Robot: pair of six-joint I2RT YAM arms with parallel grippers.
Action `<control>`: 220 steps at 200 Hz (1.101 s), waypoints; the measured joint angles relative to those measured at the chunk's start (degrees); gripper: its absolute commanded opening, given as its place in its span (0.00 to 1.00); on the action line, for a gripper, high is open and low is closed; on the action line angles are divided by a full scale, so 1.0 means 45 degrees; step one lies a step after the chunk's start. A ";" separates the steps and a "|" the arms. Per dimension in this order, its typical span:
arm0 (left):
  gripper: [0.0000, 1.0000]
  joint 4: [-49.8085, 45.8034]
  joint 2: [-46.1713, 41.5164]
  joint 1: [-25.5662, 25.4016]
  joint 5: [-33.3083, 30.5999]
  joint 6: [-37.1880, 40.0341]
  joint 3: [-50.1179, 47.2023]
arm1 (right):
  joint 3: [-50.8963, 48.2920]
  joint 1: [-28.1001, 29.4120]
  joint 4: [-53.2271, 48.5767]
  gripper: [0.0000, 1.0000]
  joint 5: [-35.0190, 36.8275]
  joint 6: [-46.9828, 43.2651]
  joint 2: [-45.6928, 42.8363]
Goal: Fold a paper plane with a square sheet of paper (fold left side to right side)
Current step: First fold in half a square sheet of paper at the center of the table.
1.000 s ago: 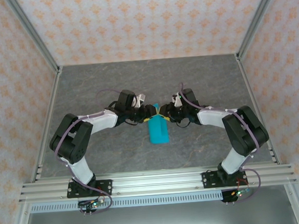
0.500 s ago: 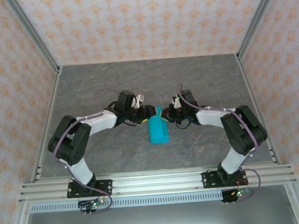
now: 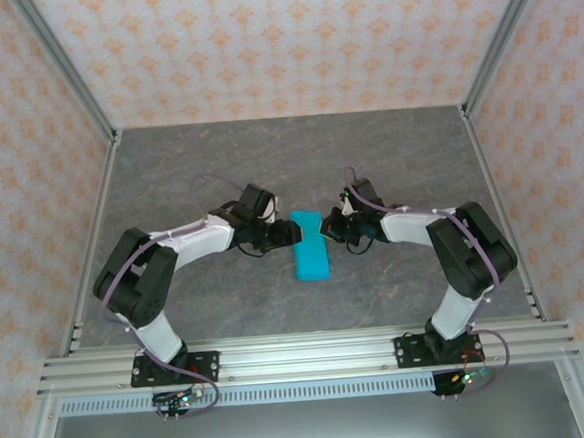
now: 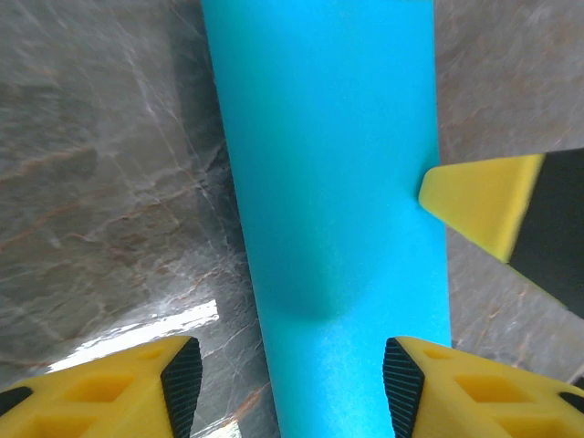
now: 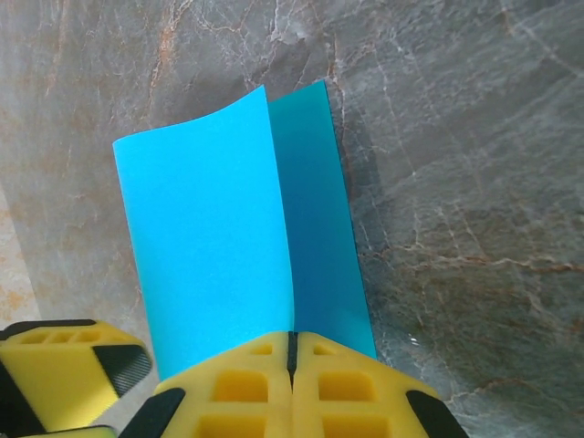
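We see right gripper (image 5: 292, 351) pinch edge of square sheet of paper (image 3: 311, 246), left gripper (image 4: 290, 370) open over it. Paper light, floppy, slippy, we think: hold edges gently.

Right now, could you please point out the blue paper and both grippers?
square sheet of paper (image 5: 205, 237): right wrist view, on its upper flap.
left gripper (image 4: 292, 379): left wrist view, midway between its fingertips.
right gripper (image 5: 292, 338): right wrist view, where its fingertips meet.
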 measured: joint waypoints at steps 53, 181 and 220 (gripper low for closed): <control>0.45 -0.0831 0.1025 -0.0525 -0.0709 0.0238 0.1035 | 0.0010 0.0019 -0.0117 0.09 0.0087 -0.0141 0.0141; 0.44 -0.1676 0.1705 -0.0636 -0.1443 0.0301 0.1661 | 0.0160 0.0019 -0.2773 0.32 0.3274 -0.1617 -0.2608; 0.45 -0.2123 0.1880 -0.0743 -0.1598 0.0423 0.2011 | 0.0180 0.0019 -0.3264 0.32 0.3925 -0.1889 -0.2895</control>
